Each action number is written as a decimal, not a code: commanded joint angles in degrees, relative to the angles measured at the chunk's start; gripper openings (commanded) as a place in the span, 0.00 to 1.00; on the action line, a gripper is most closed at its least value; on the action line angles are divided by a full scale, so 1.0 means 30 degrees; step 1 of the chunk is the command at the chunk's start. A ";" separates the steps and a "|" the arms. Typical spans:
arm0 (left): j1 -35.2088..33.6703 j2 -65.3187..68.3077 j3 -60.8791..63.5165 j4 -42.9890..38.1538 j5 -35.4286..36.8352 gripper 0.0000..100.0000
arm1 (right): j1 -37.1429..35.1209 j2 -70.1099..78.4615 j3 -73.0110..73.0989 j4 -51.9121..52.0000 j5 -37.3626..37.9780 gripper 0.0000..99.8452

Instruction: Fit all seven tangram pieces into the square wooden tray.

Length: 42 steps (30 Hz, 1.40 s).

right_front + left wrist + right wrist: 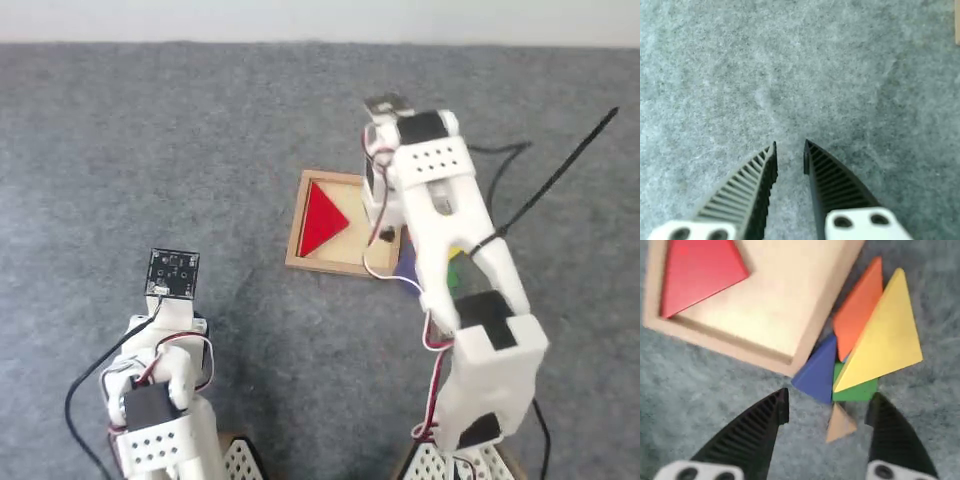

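Note:
The square wooden tray (pixel 340 262) (pixel 765 310) lies mid-table with a red triangle (pixel 322 220) (pixel 700 270) inside it. Just outside one corner of the tray is a pile of pieces: a blue triangle (pixel 817 372), a green piece (pixel 855 390), a yellow triangle (pixel 885 340) and an orange piece (pixel 860 310). A small tan triangle (pixel 840 422) lies on the carpet between the fingers of my open right gripper (pixel 827 405), which touch nothing. My left gripper (pixel 790 147) hovers over bare carpet, fingers slightly apart and holding nothing.
Grey carpet covers the whole table. The right arm (pixel 450 220) stretches over the tray's right side and hides most of the pile in the high view. The left arm (pixel 160 370) sits folded at the near left, far from the tray.

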 commanded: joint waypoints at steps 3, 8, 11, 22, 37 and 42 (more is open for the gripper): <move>-0.0147 -0.0234 -0.0132 0.0117 -0.0147 0.09 | 0.1392 -0.2300 0.4308 -0.4234 0.1436 0.31; -0.0176 -0.0234 -0.0132 0.0117 -0.0147 0.09 | 0.3121 -0.2300 0.5685 -0.7516 -0.0293 0.31; -0.0176 -0.0234 -0.0132 0.0117 -0.0147 0.09 | 0.3502 -0.2300 0.6388 -0.8308 0.0381 0.31; -0.0176 -0.0234 -0.0132 0.0117 -0.0147 0.09 | 0.3443 0.1714 0.4103 -0.8044 0.0381 0.30; -0.0176 -0.0234 -0.0132 0.0117 -0.0147 0.09 | 0.3267 -0.0454 0.3077 -0.7253 -0.1758 0.31; -0.0176 -0.0234 -0.0132 0.0117 -0.0147 0.09 | 0.2711 -0.2535 0.3136 -0.5993 -0.4835 0.31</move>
